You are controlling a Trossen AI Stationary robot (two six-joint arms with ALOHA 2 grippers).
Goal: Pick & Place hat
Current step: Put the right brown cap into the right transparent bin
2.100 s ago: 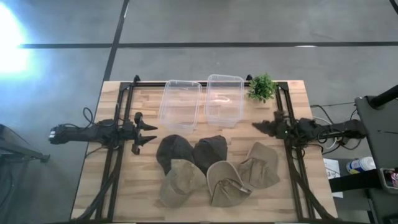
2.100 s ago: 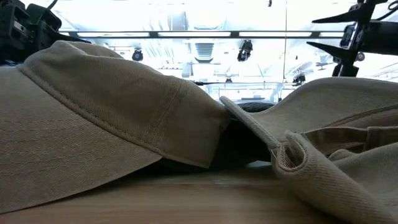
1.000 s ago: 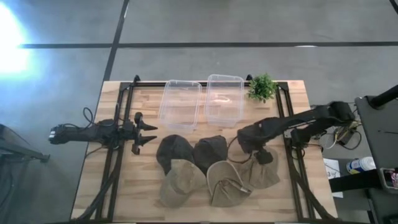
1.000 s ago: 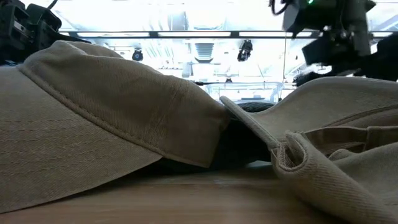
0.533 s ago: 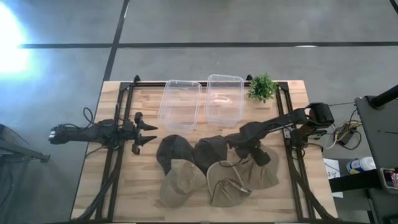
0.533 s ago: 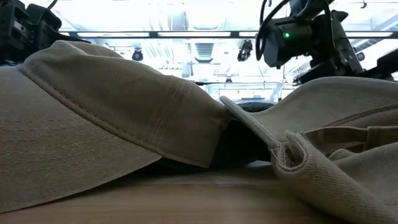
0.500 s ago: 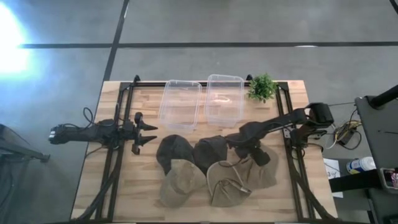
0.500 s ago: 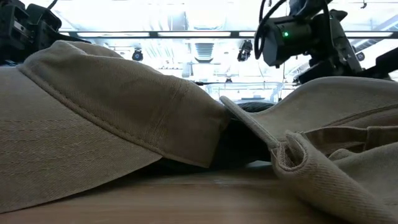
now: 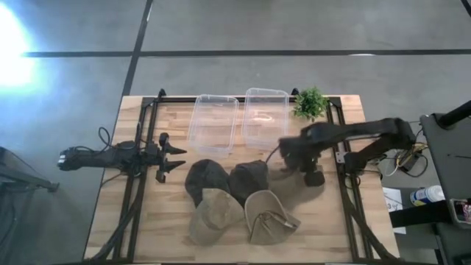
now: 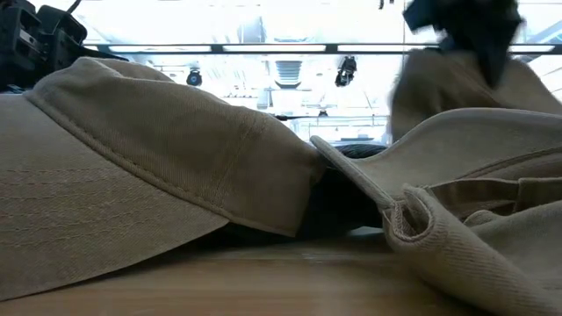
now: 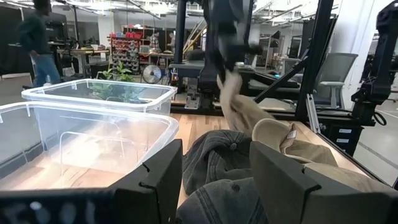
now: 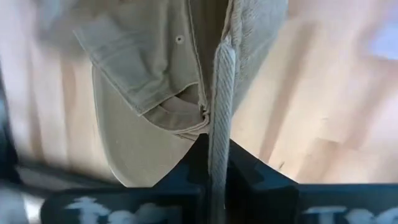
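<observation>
Hanging over wood table (image 9: 346, 221): tan hat (image 12: 186, 68), pinched.

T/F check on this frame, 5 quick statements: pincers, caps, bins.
1. The right pincer is shut on a khaki cap. True.
2. The left pincer holds a dark cap. False: it is open, holding nothing, at the table's left side.
3. Both clear plastic bins hold caps. False: both look empty.
4. Two dark caps and two khaki caps lie on the table. True.
5. The small potted plant stands at the table's front left corner. False: it stands at the back, right of the bins.
</observation>
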